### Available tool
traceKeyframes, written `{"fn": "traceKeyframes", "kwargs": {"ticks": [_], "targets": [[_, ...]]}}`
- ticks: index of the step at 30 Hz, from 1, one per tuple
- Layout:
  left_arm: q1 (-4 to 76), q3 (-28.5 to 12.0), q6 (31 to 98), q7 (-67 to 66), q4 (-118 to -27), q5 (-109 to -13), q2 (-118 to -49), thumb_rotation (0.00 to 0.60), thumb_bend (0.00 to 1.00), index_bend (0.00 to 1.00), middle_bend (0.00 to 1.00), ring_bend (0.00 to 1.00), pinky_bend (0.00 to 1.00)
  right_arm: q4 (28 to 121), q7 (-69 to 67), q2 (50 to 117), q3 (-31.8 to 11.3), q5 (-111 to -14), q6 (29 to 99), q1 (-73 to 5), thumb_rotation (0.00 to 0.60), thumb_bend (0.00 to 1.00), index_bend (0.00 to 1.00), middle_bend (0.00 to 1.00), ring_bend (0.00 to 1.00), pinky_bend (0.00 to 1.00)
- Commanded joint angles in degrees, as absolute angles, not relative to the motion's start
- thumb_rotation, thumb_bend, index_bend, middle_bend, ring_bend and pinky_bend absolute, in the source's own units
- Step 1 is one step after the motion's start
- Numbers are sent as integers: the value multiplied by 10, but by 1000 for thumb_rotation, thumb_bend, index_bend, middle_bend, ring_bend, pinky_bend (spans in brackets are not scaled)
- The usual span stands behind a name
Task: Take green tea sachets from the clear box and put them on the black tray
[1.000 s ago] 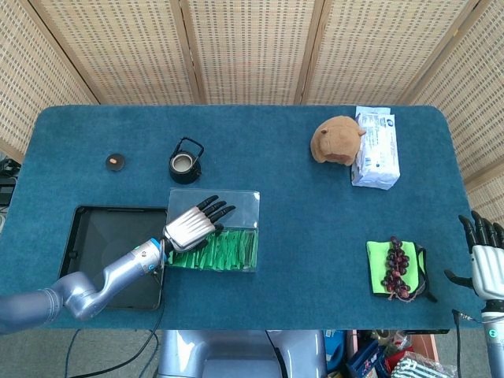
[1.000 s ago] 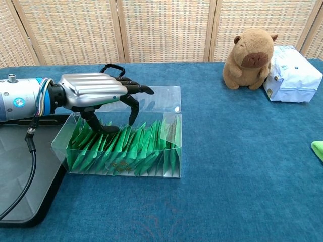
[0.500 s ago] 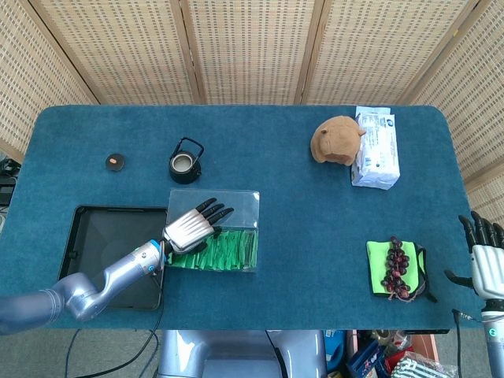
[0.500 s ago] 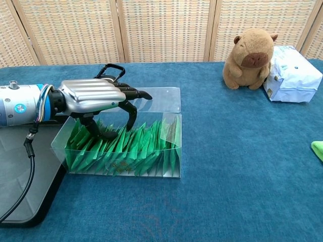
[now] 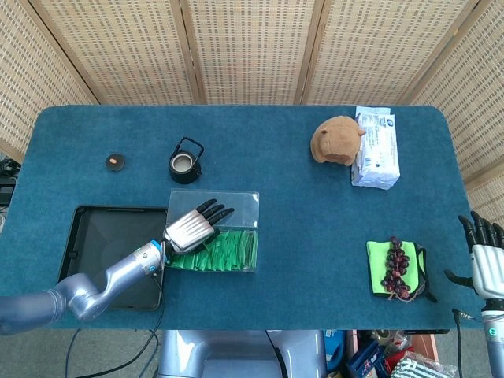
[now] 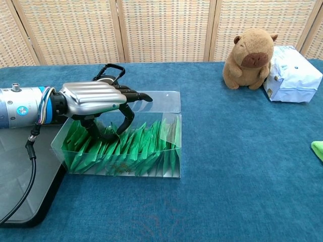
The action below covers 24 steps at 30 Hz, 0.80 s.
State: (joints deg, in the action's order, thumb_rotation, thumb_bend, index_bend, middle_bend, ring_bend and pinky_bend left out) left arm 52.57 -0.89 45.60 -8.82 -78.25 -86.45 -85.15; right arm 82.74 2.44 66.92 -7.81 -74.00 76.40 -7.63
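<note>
The clear box stands on the blue table just right of the black tray. Its near half is packed with upright green tea sachets. My left hand is palm-down over the box's left end. Its thumb and a curled finger dip among the sachets, with sachet tops between them; no sachet is lifted. The tray holds nothing. My right hand hangs off the table's right front corner, fingers spread and holding nothing.
A small black teapot sits behind the box, a small dark disc further left. A capybara plush and white pack stand at the back right. Grapes on a green cloth lie front right.
My left hand has sunk lower into the box, and its thumb and finger have curled down into the sachets. The right hand has not moved.
</note>
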Motion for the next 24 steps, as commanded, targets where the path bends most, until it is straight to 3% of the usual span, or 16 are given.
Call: {"fn": "traceKeyframes", "kwargs": {"ticks": [1,13,24], "targets": [[526,-9,455,-87,-782,-864,-852,600,415,666,0,0,0,828,25,669,-78,-740,764,-76,600,0,0,0,0,0],[525,-14,465,-70,-790,-867,-848,600,415,681,0,0,0,828,24,668,-78,-739,763,-76,600,0,0,0,0,0],[523,-33,494,-54,-864,-873,-792,600,415,688,0,0,0,829,26,669,-77,-742,765,-76,600,0,0,0,0,0]]}}
